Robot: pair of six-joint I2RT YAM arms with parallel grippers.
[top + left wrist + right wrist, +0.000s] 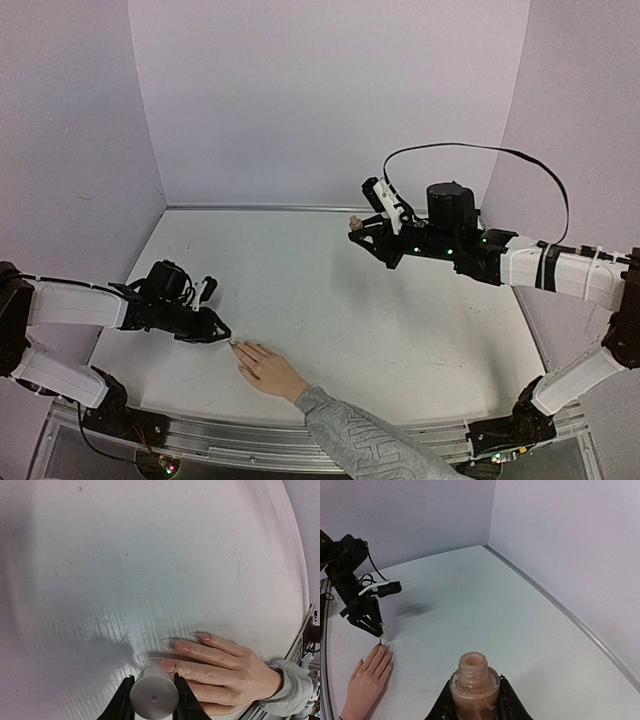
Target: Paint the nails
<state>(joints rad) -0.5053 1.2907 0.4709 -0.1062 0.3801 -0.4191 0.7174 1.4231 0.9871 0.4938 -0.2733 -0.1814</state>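
A person's hand (268, 372) is lying flat on the white table (400, 320), near the front edge. The left gripper (154, 702) is squeezing a small grey cap (154, 692) just beside the nails (168, 665). The right gripper (475, 707) is gripping an open bottle (475, 680) of peachy polish, well away from the hand.

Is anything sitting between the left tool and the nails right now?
Nothing visible. The left tool, shut on the grey brush cap, is right at the nails of the hand lying flat on the table, with no object between.
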